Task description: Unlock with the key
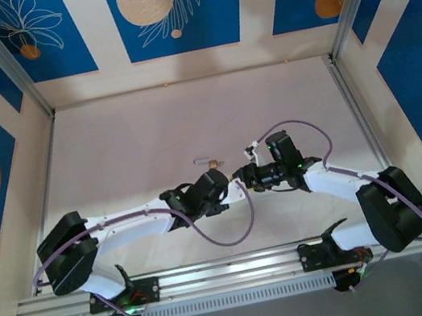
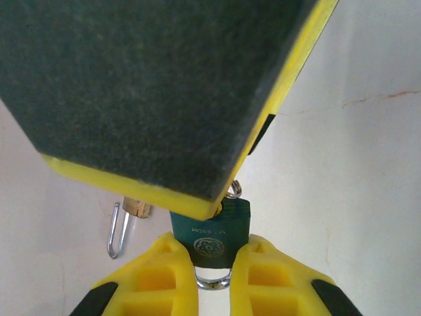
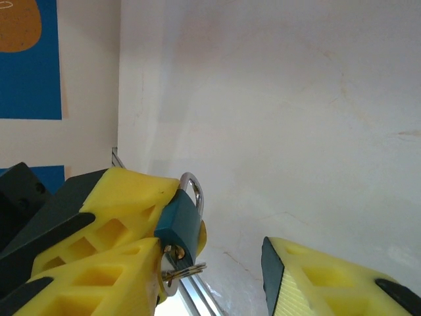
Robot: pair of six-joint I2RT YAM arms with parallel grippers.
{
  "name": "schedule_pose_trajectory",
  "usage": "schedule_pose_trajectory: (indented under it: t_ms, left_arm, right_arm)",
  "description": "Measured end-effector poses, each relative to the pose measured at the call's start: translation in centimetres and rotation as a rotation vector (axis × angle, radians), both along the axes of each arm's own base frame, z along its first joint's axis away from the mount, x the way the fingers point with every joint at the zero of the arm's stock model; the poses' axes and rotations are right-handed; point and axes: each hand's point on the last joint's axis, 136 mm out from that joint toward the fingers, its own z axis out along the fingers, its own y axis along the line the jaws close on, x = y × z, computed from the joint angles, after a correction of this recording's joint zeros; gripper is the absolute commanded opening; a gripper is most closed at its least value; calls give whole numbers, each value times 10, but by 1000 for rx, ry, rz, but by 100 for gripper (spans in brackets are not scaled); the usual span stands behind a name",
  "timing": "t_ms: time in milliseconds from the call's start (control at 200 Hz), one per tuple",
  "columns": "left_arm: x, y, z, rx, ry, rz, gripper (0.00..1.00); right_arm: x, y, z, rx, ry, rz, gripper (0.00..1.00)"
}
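We see the two arms meet near the middle of the counter [image 1: 126, 140]. The left fingers [image 2: 164, 280] are squeezed tight on a padlock [image 2: 212, 232]. They pinch the lower part of its dark blue-green body, one finger on each side. The body has a round mark and tiny letters on it, and that side faces the left wrist camera. A silver loop comes out of the body. It sits in the gap between the two left fingers and points back at the wrist. A small silver ring [image 3: 179, 270] hangs at the other end of the body. The padlock is held up off the counter.

The right fingers [image 3: 322, 283] are spread apart and grip nothing. The ring end of the padlock is in the gap between them. It is just beside one finger and well apart from the other. From the left wrist we see the dark pad of one right finger, with a yellow edge, big and close over the padlock. We cannot tell if it touches the body.

Another padlock [image 1: 212, 162] lies flat on the counter near the middle, a little closer to the far edge than the fingers are. It is brass with a silver loop. It lies by itself, near the held padlock but apart from it.
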Motion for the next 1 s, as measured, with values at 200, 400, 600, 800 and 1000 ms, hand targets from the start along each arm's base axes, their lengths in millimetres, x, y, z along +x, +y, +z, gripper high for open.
schedule_pose_trajectory:
  t_ms: [200, 400, 600, 800, 1000]
  left_arm:
    - [-3, -2, 3, -3, 41, -8, 2]
    - [-8, -2, -3, 16, 84, -20, 2]
    - [-12, -2, -9, 36, 112, -29, 2]
    - [-12, -4, -6, 28, 115, -30, 2]
    - [-14, -3, -6, 31, 129, -32, 4]
  right_arm:
    - [-5, -2, 3, 3, -36, 13, 45]
    - [-8, 1, 5, 4, -65, 42, 45]
    - [-14, 8, 4, 6, -81, 80, 37]
    - [-15, 10, -6, -6, -59, 92, 32]
    - [-15, 12, -8, -3, -57, 100, 24]
